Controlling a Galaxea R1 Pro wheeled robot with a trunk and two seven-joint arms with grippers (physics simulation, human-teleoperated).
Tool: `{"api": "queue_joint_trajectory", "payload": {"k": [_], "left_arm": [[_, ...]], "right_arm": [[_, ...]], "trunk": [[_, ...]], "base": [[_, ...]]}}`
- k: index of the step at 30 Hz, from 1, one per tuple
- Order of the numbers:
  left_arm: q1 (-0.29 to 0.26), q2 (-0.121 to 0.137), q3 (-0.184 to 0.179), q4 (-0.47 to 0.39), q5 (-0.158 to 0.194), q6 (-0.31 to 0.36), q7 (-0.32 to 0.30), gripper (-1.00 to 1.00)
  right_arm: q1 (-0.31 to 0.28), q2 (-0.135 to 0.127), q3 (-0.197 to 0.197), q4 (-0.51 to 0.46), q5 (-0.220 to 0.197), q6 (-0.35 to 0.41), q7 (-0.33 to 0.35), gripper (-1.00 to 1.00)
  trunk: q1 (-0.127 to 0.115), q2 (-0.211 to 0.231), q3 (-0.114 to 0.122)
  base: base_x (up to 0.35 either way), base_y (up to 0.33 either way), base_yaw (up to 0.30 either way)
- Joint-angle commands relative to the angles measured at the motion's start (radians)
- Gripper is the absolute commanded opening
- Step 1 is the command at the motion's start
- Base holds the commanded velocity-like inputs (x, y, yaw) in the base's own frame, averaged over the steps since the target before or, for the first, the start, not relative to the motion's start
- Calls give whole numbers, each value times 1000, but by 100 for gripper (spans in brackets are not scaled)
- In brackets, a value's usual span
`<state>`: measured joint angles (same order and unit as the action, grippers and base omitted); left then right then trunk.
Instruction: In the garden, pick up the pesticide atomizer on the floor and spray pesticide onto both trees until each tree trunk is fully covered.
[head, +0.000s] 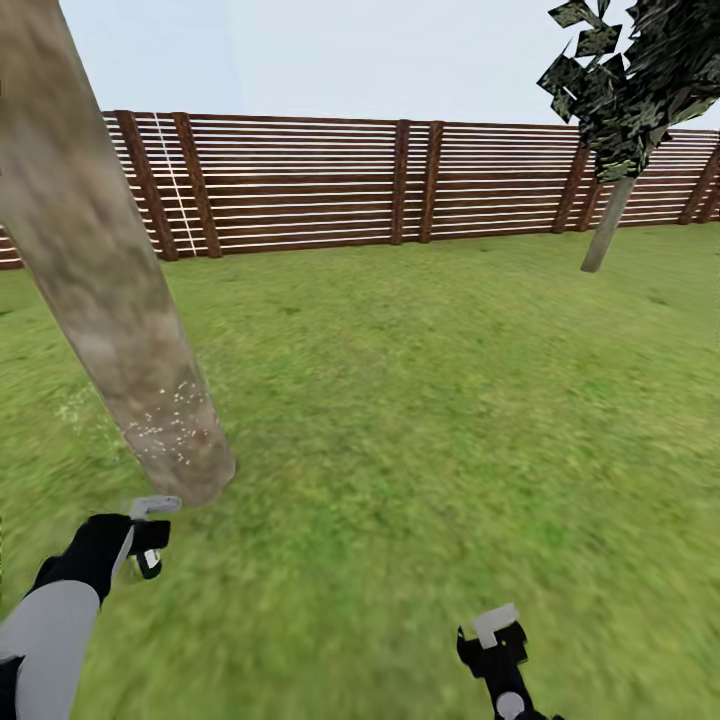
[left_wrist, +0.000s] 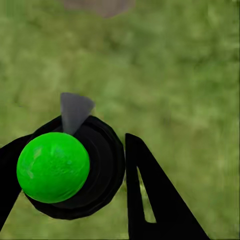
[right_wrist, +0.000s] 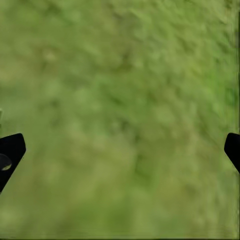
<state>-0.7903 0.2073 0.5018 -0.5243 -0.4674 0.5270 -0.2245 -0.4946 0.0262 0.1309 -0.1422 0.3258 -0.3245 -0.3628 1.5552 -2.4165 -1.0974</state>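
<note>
A thick, mottled grey-brown tree trunk leans across the left of the head view, with white pesticide specks scattered on its lower part. Just below its base, my left gripper is shut on the pesticide atomizer, whose grey nozzle points at the trunk. In the left wrist view the atomizer is a black round body with a bright green ball, held between the black fingers. A second tree stands far right by the fence. My right gripper hangs open over grass, its fingertips wide apart.
A brown horizontal-slat fence closes the garden at the back. Green lawn stretches between the two trees. The near trunk's base lies just beyond the atomizer in the left wrist view.
</note>
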Motion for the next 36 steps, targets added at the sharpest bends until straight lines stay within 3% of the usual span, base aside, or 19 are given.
{"api": "queue_joint_trajectory", "payload": {"k": [1, 2, 3, 4, 5, 6, 7, 8, 11, 14, 16, 17, 20, 21, 25, 30, 34, 36], "left_arm": [[-1, 3, -25, 5, -24, -23, -53, -100], [1, 11, -77, 13, -32, -71, -140, -100], [6, 24, -113, 16, -48, -104, -219, -100], [11, 49, -159, 13, -91, -130, -325, -100], [13, 60, -181, 12, -116, -145, -377, -100], [15, 79, -226, 10, -177, -203, -488, -100], [16, 85, -243, 11, -208, -238, -538, -100], [17, 92, -263, 16, -279, -306, -636, -100], [19, 91, -275, 23, -425, -364, -798, -100], [32, 85, -298, 27, -508, -387, -887, -100], [34, 73, -355, 66, -517, -401, -892, -100], [34, 51, -406, 97, -520, -405, -892, -100], [34, 6, -437, 111, -521, -407, -887, -100], [34, -14, -440, 111, -522, -408, -884, -100], [34, -29, -442, 110, -521, -490, -852, -100], [34, -73, -445, 112, -523, -510, -814, -100], [33, -102, -502, 101, -522, -511, -814, -100], [33, -125, -510, 98, -522, -512, -814, -100]], "right_arm": [[-1, 0, 25, -18, 7, 1, -5, 100], [-1, 0, 64, -64, 33, 6, 38, 100], [-1, -1, 88, -107, 55, 18, 125, 100], [-6, -5, 103, -151, 72, 58, 297, 100], [-13, -6, 106, -172, 76, 81, 375, 100], [-32, -9, 111, -220, 81, 122, 525, 100], [-40, -10, 112, -240, 82, 134, 587, 100], [-49, -9, 115, -280, 84, 146, 706, 100], [-56, -5, 117, -357, 84, 153, 937, 100], [-58, -3, 118, -433, 83, 155, 1101, 100], [-58, -3, 118, -437, 82, 154, 1112, 100], [-58, -3, 118, -438, 82, 154, 1117, 100], [-58, -3, 119, -439, 83, 153, 1137, 100], [-58, -3, 119, -447, 83, 153, 1162, -100], [-58, -1, 120, -510, 84, 154, 1192, -100], [-59, 0, 121, -578, 83, 155, 1263, -100], [-59, 16, 121, -590, 84, 156, 1291, -100], [-60, 20, 121, -591, 84, 156, 1294, -100]], "trunk": [[-1, 0, -1], [-1, 0, -1], [-1, 0, -1], [-1, 0, -1], [-1, 0, -1], [-1, 0, -1], [-1, 0, -1], [-1, 0, -1], [-1, 0, -1], [-1, 0, -1], [-1, 0, -1], [-1, 0, -1], [-1, 0, -1], [-1, 0, -1], [-1, 0, -1], [-1, 0, -1], [-1, 0, -1], [-1, 0, -1]], "base": [[-266, -181, 0], [-266, -181, 0], [-267, -181, 0], [-267, -178, 0], [-259, -174, 0], [-204, -130, 0], [-159, -88, 0], [-68, -36, 0], [-21, -11, 0], [-2, -1, 0], [0, 0, 0], [0, 0, 0], [0, 0, 0], [0, 0, 0], [0, 0, 0], [0, 0, 0], [0, 0, 0], [0, 0, 0]]}}
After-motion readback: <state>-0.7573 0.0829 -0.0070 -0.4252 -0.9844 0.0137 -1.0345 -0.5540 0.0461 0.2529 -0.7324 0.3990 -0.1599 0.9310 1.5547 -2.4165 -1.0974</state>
